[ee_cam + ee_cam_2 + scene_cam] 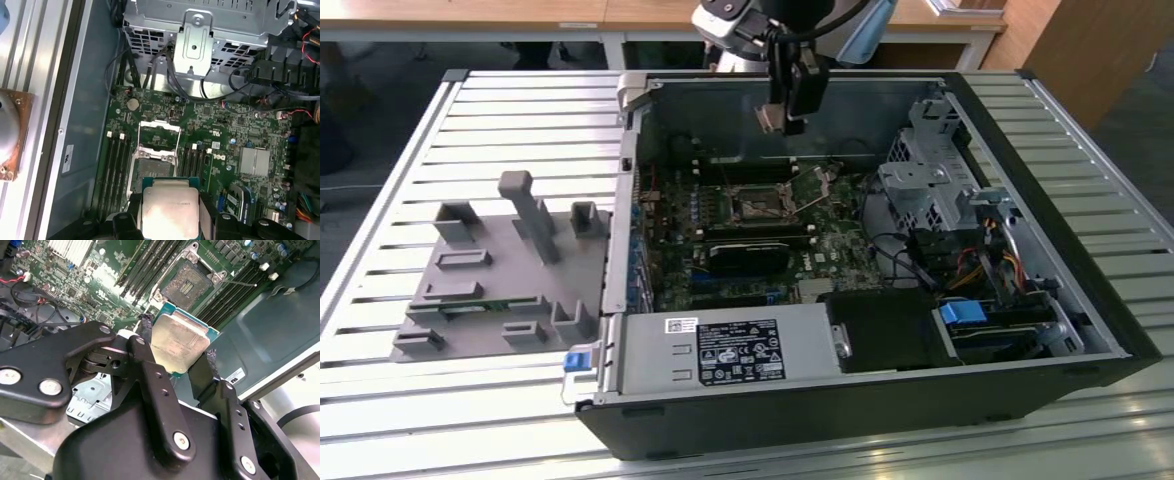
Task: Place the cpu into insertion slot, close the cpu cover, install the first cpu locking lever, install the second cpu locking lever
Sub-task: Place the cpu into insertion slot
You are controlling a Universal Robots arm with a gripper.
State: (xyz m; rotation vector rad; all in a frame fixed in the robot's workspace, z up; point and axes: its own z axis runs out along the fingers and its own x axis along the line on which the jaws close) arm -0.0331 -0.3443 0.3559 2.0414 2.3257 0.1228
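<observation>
**A:** While the gripper [778, 118] hangs over the open computer case [1067, 290], what does it hold?

**B:** Its black fingers [147, 360] are clamped on two opposite edges of the cpu [180, 340].

**A:** And the insertion slot [152, 164]?

**B:** It lies below on the green motherboard [225, 130], apart from the cpu, its dark contacts uncovered. The cpu cover [159, 131] is folded open beside it.

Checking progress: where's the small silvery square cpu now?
In both wrist views the cpu sits clamped in the black gripper, above the green motherboard, not yet in the dark insertion slot.
</observation>
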